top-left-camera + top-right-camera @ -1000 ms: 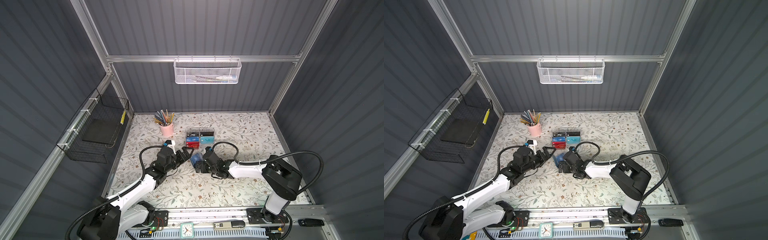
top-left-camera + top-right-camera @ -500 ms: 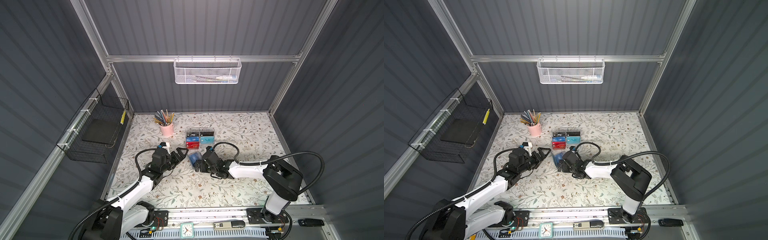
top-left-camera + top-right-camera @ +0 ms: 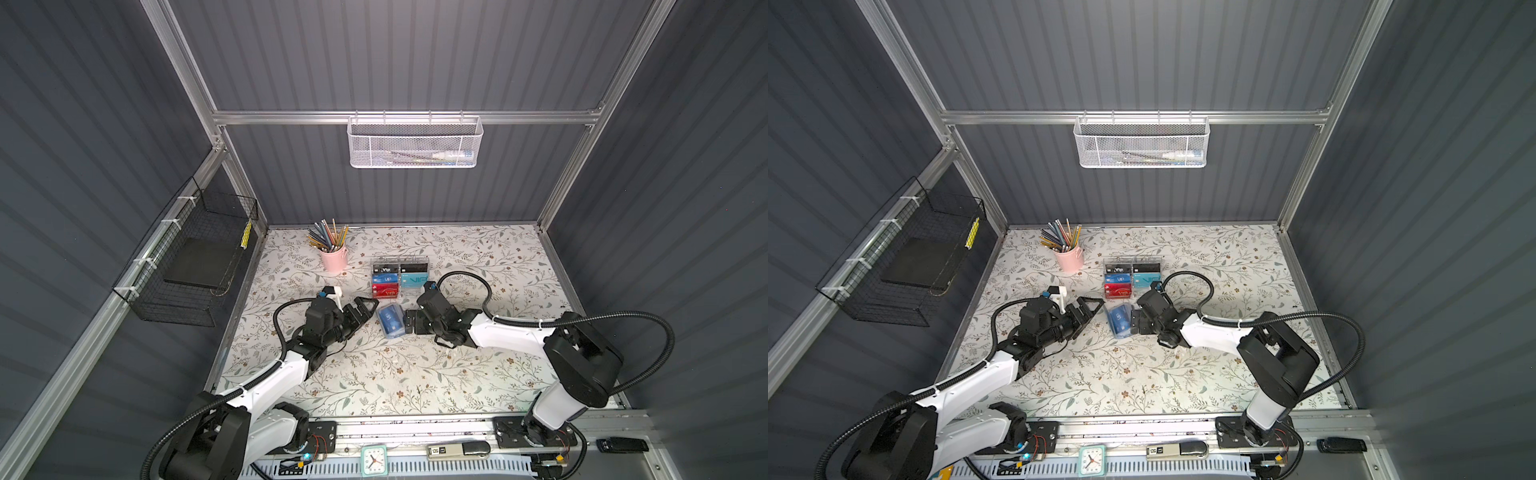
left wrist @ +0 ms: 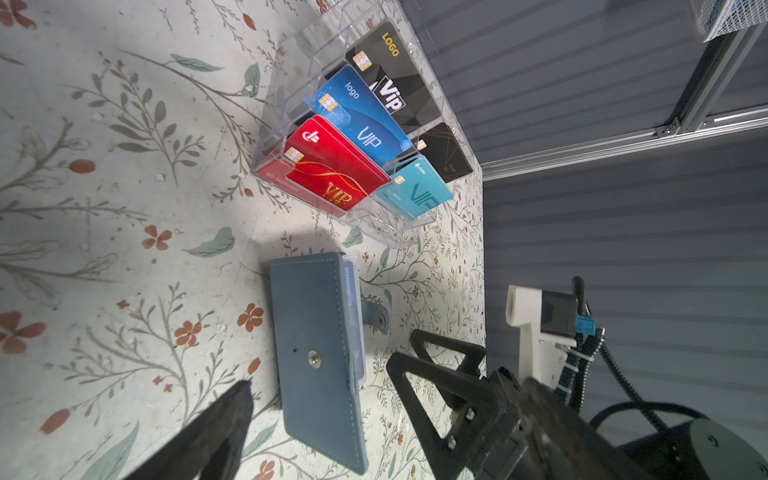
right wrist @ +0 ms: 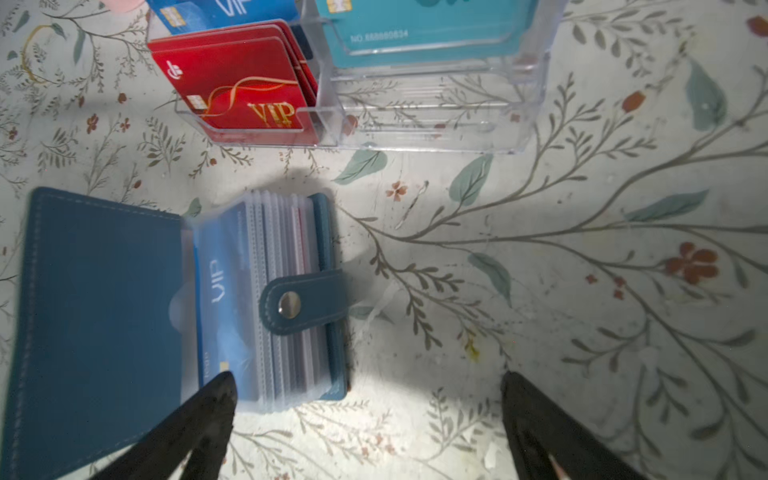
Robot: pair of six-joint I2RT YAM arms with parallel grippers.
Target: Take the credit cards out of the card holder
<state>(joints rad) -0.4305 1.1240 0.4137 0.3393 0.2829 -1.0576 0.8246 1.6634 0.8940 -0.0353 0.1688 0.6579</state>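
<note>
Over the floral counter [image 3: 457, 374], the left tool [image 3: 369, 311] and right tool [image 3: 409, 322] hover spread wide and empty. Just before the clear acrylic card rack [image 3: 400, 277], the blue-grey card holder [image 3: 390, 321] lies open between them, a blue credit card [image 5: 224, 291] in its front sleeve.

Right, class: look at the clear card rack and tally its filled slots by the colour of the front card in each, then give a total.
black cards: 2
blue card: 1
red card: 1
teal card: 1
Total: 5
</note>
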